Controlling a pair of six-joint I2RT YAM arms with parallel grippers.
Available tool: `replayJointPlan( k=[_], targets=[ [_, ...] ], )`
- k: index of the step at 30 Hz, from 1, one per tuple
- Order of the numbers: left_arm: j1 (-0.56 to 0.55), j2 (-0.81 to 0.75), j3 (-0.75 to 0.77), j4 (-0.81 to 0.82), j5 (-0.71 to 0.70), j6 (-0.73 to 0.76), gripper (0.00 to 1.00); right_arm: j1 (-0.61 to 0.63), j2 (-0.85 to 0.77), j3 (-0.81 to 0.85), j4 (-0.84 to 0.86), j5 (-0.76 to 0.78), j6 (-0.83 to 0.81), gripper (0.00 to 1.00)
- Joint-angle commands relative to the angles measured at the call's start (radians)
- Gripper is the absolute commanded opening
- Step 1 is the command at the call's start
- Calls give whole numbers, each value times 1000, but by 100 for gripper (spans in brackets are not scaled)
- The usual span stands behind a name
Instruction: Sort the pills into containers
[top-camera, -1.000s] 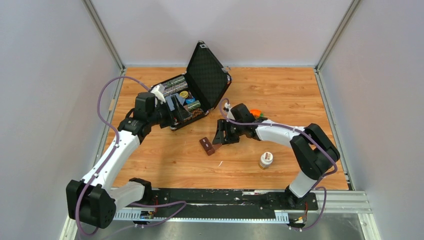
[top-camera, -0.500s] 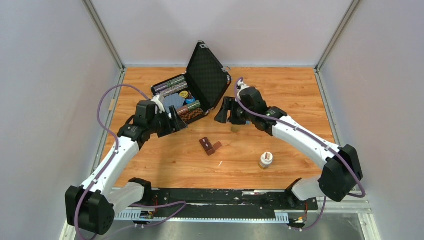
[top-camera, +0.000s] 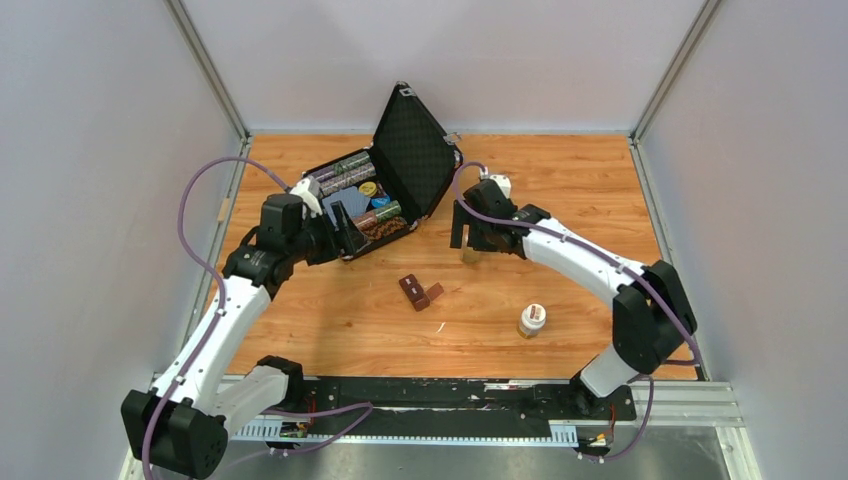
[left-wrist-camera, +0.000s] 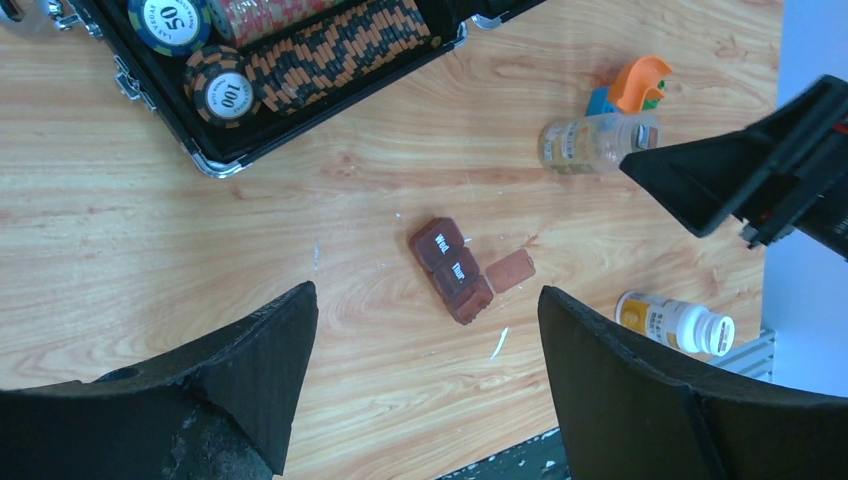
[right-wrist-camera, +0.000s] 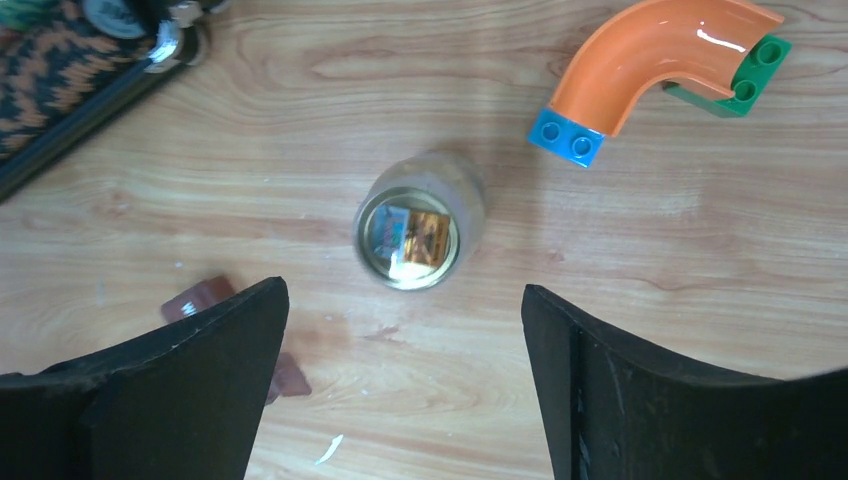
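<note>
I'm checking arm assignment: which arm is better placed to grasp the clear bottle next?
Right. The right hand hangs open directly over the clear bottle, fingers either side. The left hand, also open, sits by the black case, farther from it.

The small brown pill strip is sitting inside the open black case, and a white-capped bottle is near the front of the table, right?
No. The small dark brown plastic pill strip lies on the wooden table, in front of the open black hard case, not inside it; the top external view shows this. The white-capped bottle is near the front.
</note>
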Motion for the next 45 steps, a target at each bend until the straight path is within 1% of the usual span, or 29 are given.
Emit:
replayJointPlan(
  k=[1, 4, 8, 11, 13, 16, 18, 20, 23, 26, 29, 32, 35, 38, 40, 41, 42, 45],
  targets=[
    [0, -15, 27, 10, -24, 10, 88, -18, 74, 72, -12, 48, -33, 85],
    [0, -13, 19, 21, -14, -2, 88, -20, 108, 87, 7, 45, -38, 78],
    [0, -12, 17, 24, -15, -1, 88, -22, 142, 94, 43, 30, -57, 64],
    [0, -15, 14, 37, 4, 14, 90, -23, 160, 96, 53, 25, -69, 62],
    [1, -19, 5, 82, 81, 49, 90, -27, 163, 93, 53, 23, -69, 59],
    [0, -21, -3, 147, 184, 86, 91, -32, 155, 88, 52, 5, -66, 45],
    [-4, -17, -6, 171, 211, 108, 91, -34, 150, 90, 53, -10, -75, 37],
    [-14, -7, -10, 192, 217, 130, 91, -36, 141, 88, 52, -28, -83, 32],
    [-34, 10, -20, 237, 216, 156, 92, -47, 113, 78, 48, -74, -92, 30],
    [-81, 42, -32, 326, 216, 202, 93, -60, 54, 58, 46, -136, -103, 30],
    [-130, 79, -41, 429, 219, 250, 93, -78, -13, 41, 45, -238, -117, 29],
    [-141, 158, -28, 499, 295, 260, 91, -97, -63, 29, 52, -383, -152, 29],
    [-145, 225, -8, 608, 388, 253, 90, -114, -116, 15, 71, -522, -181, 28],
    [-160, 281, 1, 696, 436, 278, 90, -130, -158, 17, 91, -654, -210, 28],
    [-174, 300, 15, 708, 454, 336, 91, -136, -168, 26, 100, -748, -233, 29],
    [-178, 311, 21, 709, 484, 385, 91, -136, -170, 29, 106, -789, -241, 29],
    [-188, 317, 31, 713, 497, 432, 91, -136, -170, 33, 111, -820, -248, 30],
    [-202, 343, 51, 721, 567, 496, 92, -138, -167, 46, 126, -877, -251, 31]
  ],
)
